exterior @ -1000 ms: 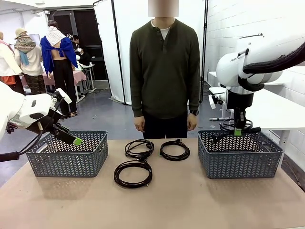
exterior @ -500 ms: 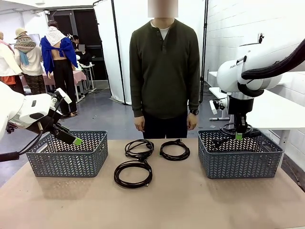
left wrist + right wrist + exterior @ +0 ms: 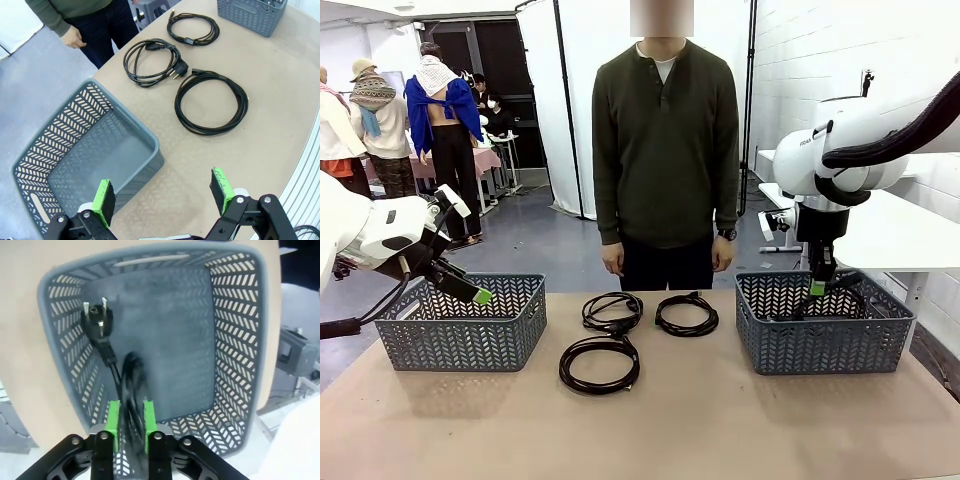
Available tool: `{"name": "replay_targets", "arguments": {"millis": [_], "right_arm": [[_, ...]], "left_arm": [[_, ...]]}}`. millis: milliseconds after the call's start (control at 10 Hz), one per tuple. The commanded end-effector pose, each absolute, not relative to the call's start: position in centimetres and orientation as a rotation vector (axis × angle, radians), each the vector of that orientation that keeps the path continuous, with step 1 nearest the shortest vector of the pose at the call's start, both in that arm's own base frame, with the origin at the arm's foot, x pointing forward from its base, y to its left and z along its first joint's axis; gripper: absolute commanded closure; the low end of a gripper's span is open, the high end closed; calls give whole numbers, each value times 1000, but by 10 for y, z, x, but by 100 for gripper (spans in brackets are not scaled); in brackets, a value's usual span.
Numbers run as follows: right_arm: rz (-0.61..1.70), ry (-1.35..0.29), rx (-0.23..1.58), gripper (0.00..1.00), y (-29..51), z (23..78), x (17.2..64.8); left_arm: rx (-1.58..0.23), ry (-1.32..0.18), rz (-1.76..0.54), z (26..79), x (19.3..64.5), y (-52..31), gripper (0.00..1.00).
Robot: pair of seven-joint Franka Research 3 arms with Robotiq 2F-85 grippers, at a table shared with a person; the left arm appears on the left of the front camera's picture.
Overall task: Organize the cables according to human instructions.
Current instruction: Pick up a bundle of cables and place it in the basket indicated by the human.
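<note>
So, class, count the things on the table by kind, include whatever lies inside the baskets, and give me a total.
Black cables: 4
Grey baskets: 2
Total: 6

Four black coiled cables [image 3: 210, 131]
Near coil, far-left coil [image 3: 147, 82] and far-right coil [image 3: 192, 42] lie flat mid-table; fourth cable [image 3: 100, 325] hangs blurred in right basket [image 3: 235, 340].

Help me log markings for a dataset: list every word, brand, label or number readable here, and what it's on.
"FRAN": dark lettering on the white right robot arm, front view; the rest is too small to read.
Nothing readable on the grey lattice plastic baskets or the coiled black cables.
</note>
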State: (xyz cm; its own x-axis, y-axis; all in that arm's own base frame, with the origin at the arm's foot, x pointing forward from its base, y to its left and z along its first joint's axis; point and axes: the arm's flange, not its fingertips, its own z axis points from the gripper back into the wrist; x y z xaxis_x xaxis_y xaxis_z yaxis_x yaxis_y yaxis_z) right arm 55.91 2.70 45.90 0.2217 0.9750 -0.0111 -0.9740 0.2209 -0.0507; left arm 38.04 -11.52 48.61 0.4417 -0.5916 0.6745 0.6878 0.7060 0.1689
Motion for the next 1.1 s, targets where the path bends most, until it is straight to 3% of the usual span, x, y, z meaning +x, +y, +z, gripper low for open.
{"name": "replay_targets", "arguments": {"millis": [0, 100, 200, 1000], "right_arm": [[1353, -67, -12, 22, 25, 460, 566], [1338, -76, -2, 3, 25, 460, 565], [1324, -82, 2, 0, 24, 463, 564], [1317, -62, -10, 0, 28, 470, 561]], "left_arm": [[-143, -780, -781, 485, 381, -115, 0], [-143, -780, -781, 485, 381, -115, 0], [-143, -780, -781, 485, 381, -115, 0], [-143, -780, -781, 485, 381, -115, 0]]}}
